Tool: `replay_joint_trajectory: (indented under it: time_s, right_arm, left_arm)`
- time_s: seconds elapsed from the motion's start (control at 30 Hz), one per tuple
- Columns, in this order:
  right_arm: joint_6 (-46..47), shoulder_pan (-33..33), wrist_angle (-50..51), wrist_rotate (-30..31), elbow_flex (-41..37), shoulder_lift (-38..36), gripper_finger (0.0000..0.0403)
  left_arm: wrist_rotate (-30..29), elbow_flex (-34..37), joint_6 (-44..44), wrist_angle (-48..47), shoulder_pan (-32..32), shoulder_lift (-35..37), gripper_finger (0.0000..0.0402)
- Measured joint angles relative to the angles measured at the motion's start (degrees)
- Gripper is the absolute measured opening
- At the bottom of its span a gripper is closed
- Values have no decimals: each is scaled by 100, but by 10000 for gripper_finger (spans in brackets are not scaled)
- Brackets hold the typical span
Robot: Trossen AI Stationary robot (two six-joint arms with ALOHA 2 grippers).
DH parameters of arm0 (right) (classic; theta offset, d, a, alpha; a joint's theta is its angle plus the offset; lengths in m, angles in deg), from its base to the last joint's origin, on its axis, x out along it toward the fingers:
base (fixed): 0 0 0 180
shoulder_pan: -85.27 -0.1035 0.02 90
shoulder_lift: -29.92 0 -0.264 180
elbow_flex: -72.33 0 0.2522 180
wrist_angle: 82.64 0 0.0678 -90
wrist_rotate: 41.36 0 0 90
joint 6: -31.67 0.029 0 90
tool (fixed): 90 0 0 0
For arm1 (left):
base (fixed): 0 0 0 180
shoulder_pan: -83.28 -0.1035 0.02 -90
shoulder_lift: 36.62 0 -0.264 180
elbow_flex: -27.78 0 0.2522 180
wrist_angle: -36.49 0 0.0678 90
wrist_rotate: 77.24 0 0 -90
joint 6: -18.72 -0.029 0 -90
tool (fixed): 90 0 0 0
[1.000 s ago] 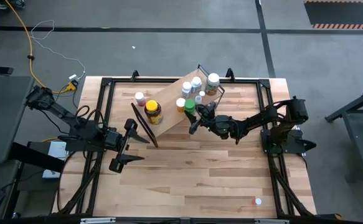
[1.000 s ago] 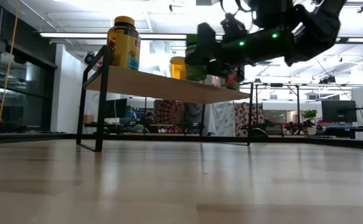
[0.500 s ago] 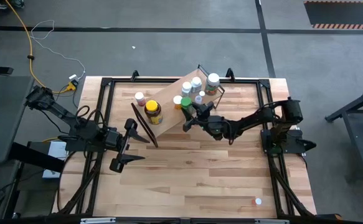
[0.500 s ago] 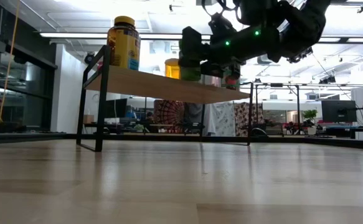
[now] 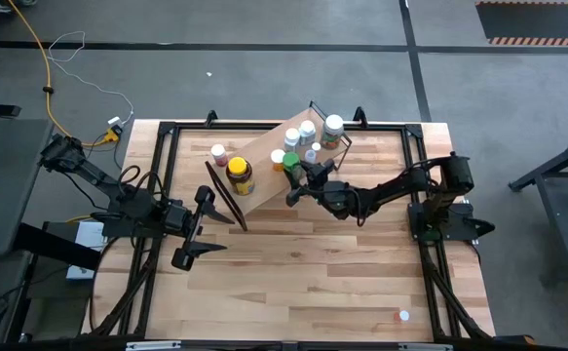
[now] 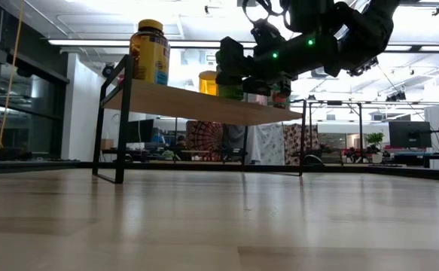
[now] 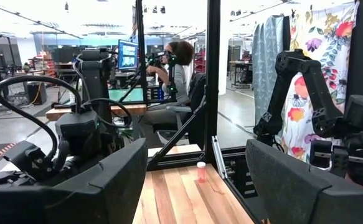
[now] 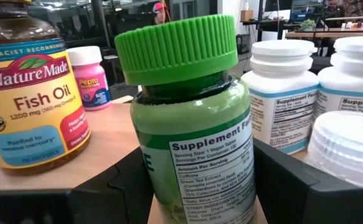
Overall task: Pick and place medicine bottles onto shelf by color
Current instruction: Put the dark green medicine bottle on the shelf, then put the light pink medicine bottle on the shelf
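Placement under way: right gripper (image 5: 294, 180) clasps green bottle (image 8: 190, 124) over shelf (image 5: 264, 166), fish-oil jar (image 8: 32, 93) at nine o'clock; release next.

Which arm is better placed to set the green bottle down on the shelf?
The right: its gripper is shut on the green bottle over the shelf. The left gripper waits apart, open.

Overhead, table-level and right wrist views share the shelf (image 5: 282, 161).
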Motion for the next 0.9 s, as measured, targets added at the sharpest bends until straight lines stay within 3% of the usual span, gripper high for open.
replay_joint_trajectory:
  time_s: [0.4,0.73,0.9]
  right_arm:
    - [403,152,43,-120,0,0,224]
    - [343,150,42,-315,0,0,318]
    - [80,136,44,-313,0,0,337]
  left_arm:
    - [2,0,0,0,-2,0,259]
    - [1,0,0,0,-2,0,259]
    - [2,0,0,0,-2,0,259]
